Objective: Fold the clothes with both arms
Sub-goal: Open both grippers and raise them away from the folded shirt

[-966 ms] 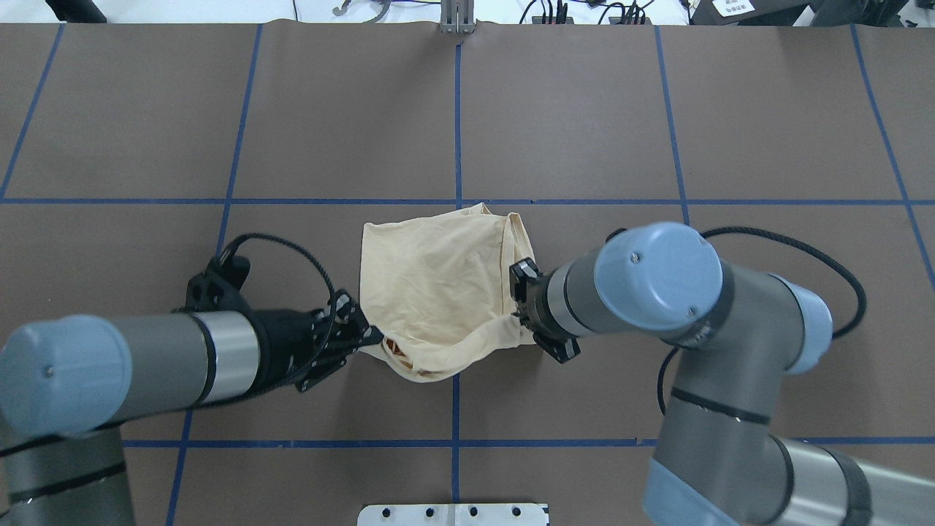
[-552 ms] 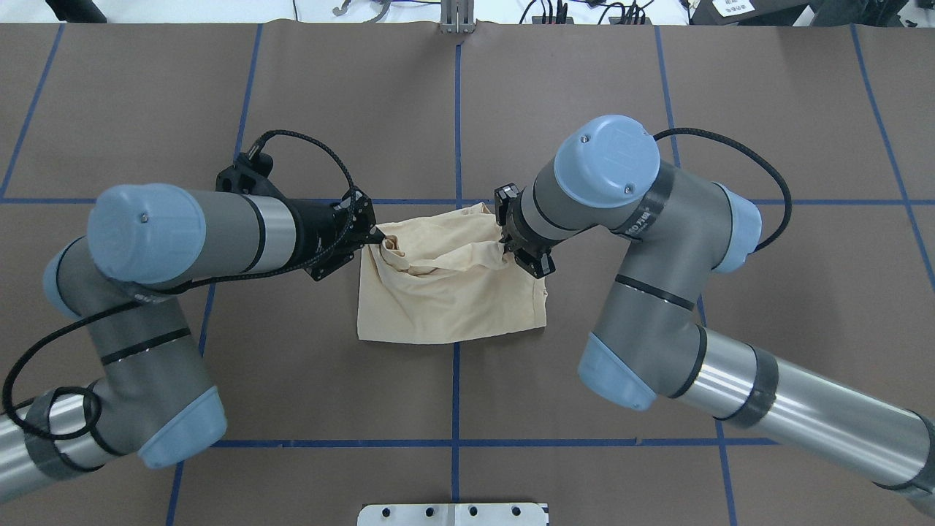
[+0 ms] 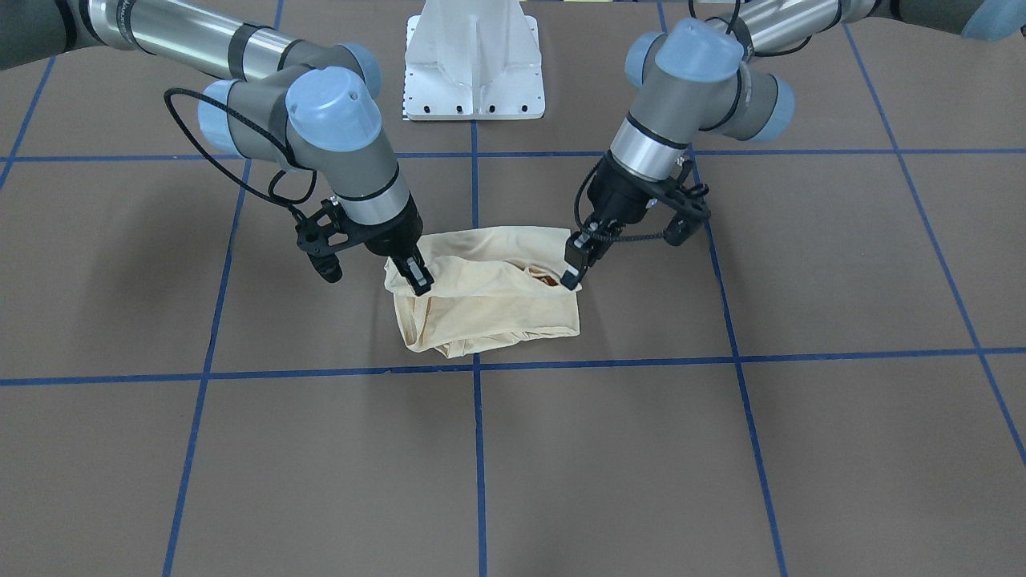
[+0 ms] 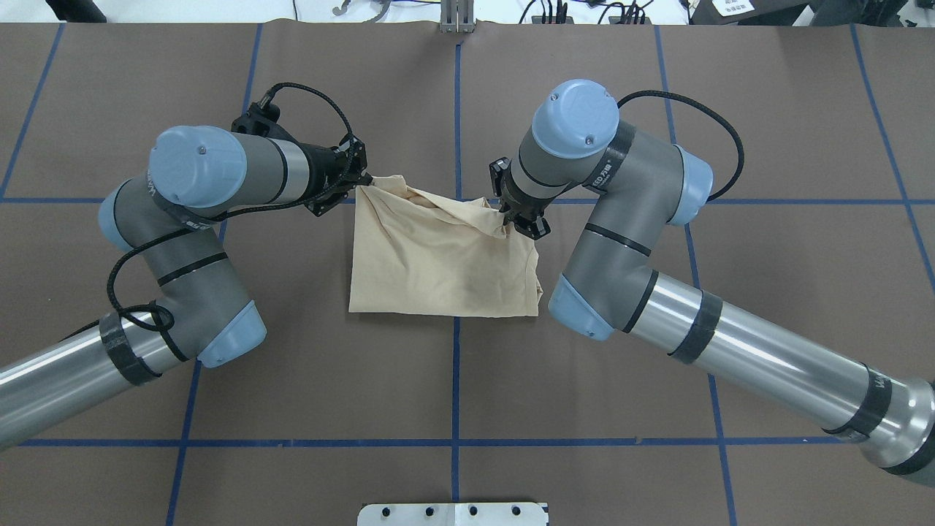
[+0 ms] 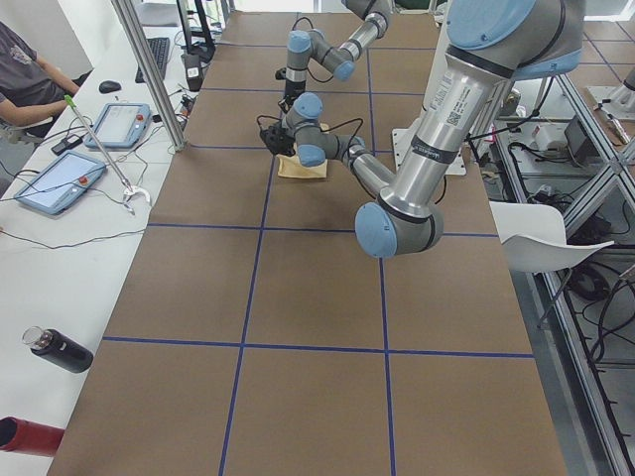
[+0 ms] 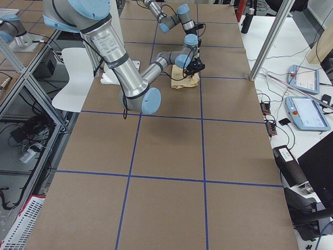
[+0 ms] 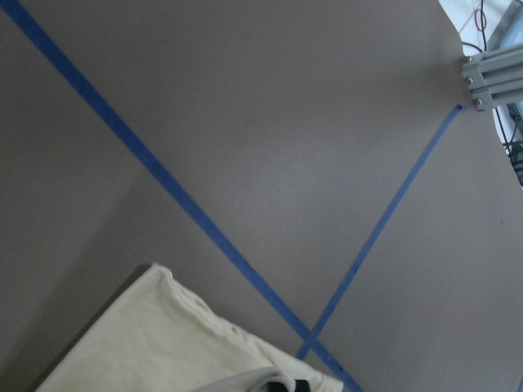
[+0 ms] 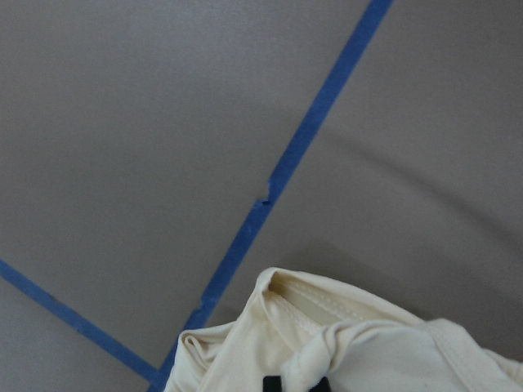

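The left gripper (image 4: 363, 183) and right gripper (image 4: 509, 219), fingers clenched on the far corners of the T-shirt (image 4: 438, 267), should lower together, level and taut, onto the desk (image 4: 329, 380).

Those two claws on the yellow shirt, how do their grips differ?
The left gripper pinches the shirt at its far corner, drawn to a point; the right gripper holds a bunched fold on the opposite side. From overhead, the left gripper reaches in sideways and shows clearly; the right gripper is mostly hidden under its wrist. Both are shut on the same shirt.
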Controlling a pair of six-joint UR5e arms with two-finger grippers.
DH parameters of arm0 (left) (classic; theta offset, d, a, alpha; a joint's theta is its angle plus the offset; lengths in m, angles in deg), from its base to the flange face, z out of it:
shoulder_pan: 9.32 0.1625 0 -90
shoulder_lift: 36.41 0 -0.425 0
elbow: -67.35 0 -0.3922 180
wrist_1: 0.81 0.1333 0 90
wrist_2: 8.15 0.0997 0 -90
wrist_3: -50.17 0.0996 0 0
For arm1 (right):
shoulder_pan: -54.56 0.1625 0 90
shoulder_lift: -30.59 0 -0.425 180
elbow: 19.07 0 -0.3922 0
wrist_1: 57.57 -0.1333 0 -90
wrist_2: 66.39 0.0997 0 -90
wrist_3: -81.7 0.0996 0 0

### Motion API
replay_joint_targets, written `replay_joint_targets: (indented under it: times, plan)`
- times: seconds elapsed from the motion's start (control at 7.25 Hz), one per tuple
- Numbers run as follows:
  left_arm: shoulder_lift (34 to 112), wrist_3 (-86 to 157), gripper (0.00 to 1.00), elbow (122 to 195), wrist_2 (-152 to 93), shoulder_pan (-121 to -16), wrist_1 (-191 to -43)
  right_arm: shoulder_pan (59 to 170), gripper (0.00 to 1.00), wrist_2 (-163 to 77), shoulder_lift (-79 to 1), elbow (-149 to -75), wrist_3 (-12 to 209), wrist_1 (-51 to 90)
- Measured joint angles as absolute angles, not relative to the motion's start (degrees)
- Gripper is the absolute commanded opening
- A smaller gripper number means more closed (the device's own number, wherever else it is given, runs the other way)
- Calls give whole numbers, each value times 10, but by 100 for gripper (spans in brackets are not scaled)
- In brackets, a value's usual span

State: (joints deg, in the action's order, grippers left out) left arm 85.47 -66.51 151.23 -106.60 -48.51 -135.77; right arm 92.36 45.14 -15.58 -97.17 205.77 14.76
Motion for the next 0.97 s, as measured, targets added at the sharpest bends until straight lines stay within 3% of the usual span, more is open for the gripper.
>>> replay_joint_targets:
  times: [0.41,0.69,0.97]
  plan:
    - [864,-584,100,1433,-1066,-533,-1427,1027,100,561,-89,-864,1940,121]
    - [864,-543,100,1435,-1082,-553,-1431,1054,100,596,-93,-860,1906,121]
    - [824,-403,100,1482,-1131,-581,-1427,1076,100,594,-152,-905,1821,121]
